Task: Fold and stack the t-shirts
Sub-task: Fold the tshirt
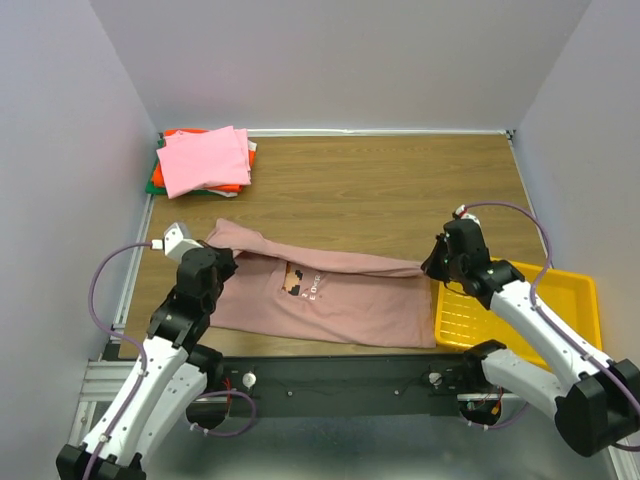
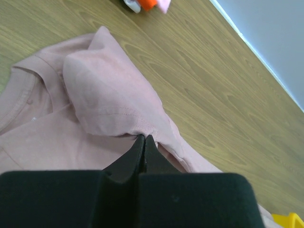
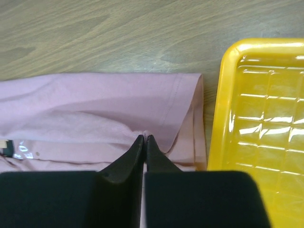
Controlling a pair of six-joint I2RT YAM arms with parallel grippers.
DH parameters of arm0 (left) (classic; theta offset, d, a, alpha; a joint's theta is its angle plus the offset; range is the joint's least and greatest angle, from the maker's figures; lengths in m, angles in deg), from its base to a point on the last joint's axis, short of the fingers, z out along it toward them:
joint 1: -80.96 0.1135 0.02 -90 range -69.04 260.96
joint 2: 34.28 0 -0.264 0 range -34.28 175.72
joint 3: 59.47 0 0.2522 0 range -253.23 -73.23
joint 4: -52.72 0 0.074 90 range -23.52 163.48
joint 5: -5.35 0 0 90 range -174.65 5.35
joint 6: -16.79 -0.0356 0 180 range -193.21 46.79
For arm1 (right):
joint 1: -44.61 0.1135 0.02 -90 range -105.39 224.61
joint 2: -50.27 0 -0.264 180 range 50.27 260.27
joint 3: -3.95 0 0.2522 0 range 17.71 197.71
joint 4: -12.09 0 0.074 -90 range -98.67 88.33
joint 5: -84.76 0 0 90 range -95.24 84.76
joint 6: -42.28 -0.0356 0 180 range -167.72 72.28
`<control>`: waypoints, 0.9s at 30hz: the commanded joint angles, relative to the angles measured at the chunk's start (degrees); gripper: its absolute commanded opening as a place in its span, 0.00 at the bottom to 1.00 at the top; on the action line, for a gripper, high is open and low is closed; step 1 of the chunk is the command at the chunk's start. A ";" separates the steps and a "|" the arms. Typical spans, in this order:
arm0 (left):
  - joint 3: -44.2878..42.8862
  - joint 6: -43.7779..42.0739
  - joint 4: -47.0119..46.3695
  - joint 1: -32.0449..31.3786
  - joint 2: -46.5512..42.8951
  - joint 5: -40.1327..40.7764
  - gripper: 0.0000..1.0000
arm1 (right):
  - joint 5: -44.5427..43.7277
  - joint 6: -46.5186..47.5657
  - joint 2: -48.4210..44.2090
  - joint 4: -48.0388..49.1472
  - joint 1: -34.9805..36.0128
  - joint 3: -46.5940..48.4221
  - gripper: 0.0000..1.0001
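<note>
Mauve tee (image 1: 340,305) spread sideways across near bench (image 1: 400,190), wrinkled, far edge doubled over toward front in a long ridge. Dark chest print and white text half showing below the fold. Folded pink tee (image 1: 203,160) atop orange tee (image 1: 185,132) and green tee (image 1: 155,186), stacked in far left corner.

The tee (image 1: 340,305) is soft matt cloth, finely knit, with stitched hems. The table (image 1: 400,190) is smooth, matt wood grain. The tray (image 3: 224,95) is glossy yellow plastic, moulded in a grid. The right gripper (image 3: 144,138) is matt black, probably plastic.
</note>
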 commanded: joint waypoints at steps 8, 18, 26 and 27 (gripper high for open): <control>-2.15 10.72 11.06 -8.50 -13.09 7.10 0.84 | -7.07 -3.62 -8.42 -2.82 2.23 -1.62 0.52; -3.19 -7.11 -10.56 -8.50 9.29 2.44 0.88 | -4.18 2.97 5.19 5.09 3.46 2.51 0.53; -5.93 -12.57 -23.03 -8.42 33.82 -8.27 0.98 | 2.67 2.36 17.15 13.09 5.04 2.34 0.53; -5.50 -12.57 -26.10 -8.42 36.80 -10.29 0.98 | 2.94 2.18 18.20 13.44 5.13 2.34 0.53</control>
